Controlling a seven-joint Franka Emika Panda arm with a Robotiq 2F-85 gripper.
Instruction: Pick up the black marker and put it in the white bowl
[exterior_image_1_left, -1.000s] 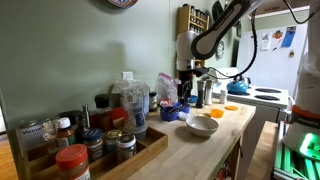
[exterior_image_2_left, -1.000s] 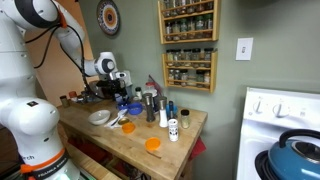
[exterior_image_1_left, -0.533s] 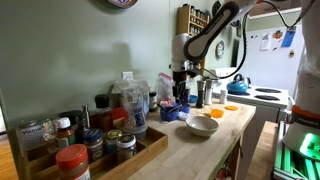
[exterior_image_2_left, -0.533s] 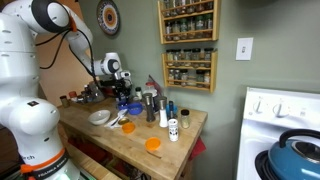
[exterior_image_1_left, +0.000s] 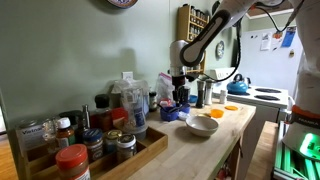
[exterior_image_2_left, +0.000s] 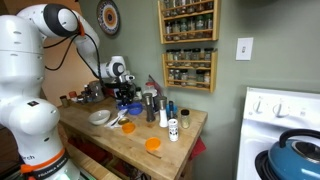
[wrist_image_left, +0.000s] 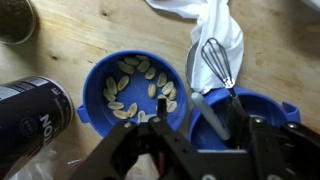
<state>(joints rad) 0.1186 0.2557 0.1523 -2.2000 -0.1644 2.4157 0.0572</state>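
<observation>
My gripper (wrist_image_left: 210, 128) is open and hangs over two blue containers near the wall. Its fingers straddle a blue cup (wrist_image_left: 262, 108) that holds a wire whisk (wrist_image_left: 216, 58), a grey handle and a slim black stick (wrist_image_left: 237, 112), which may be the black marker. I cannot tell for sure. A dark blue bowl of pale seeds (wrist_image_left: 135, 90) lies just beside it. The gripper also shows in both exterior views (exterior_image_1_left: 180, 92) (exterior_image_2_left: 127, 96). The white bowl (exterior_image_1_left: 202, 125) (exterior_image_2_left: 100, 117) stands on the wooden counter, in front of the gripper and apart from it.
A tray of spice jars (exterior_image_1_left: 90, 148) fills one end of the counter. Bottles and a shaker (exterior_image_2_left: 172, 128) stand near the blue containers. An orange lid (exterior_image_2_left: 152, 144) lies near the front edge. A white cloth (wrist_image_left: 215, 20) and a dark can (wrist_image_left: 30, 115) flank the containers.
The arm has moved slightly sideways and down, and the gripper still hangs over the blue containers. The white bowl has not moved.
</observation>
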